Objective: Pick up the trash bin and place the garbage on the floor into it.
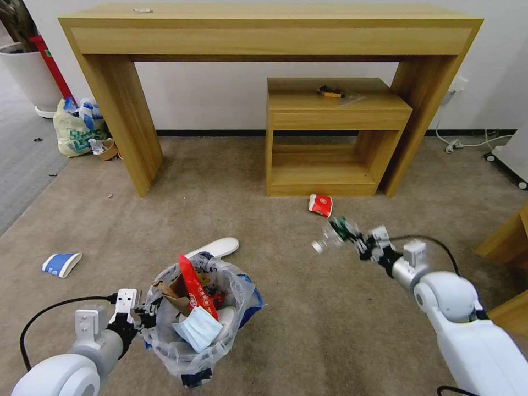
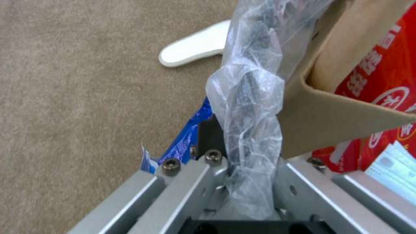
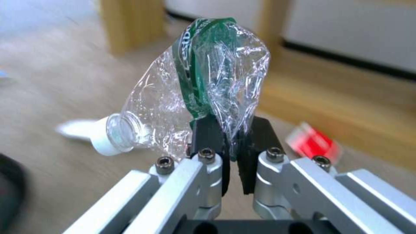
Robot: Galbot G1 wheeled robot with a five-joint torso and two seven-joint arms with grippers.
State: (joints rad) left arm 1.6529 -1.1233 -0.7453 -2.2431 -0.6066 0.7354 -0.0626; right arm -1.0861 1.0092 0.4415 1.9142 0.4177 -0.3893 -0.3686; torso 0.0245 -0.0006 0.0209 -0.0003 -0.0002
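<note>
Carrying step: right gripper (image 3: 229, 156), fingers clamped on the crushed plastic bottle (image 3: 203, 94); left gripper (image 1: 144, 314) pinches the trash bin (image 1: 201, 324) rim. Next, release over the bin.

Wooden console table (image 1: 269, 33); white wall (image 1: 220, 93)

The left arm reaches in from the near left, its left gripper (image 1: 144, 315) held low with fingers (image 2: 208, 136) clamped on the rim of the trash bin (image 1: 192, 352). The right arm stretches forward from the near right, wrist angled leftward, and the right gripper (image 1: 356, 240) pinches a crushed plastic bottle (image 3: 195, 97) between its black fingers (image 3: 208, 143).
</note>
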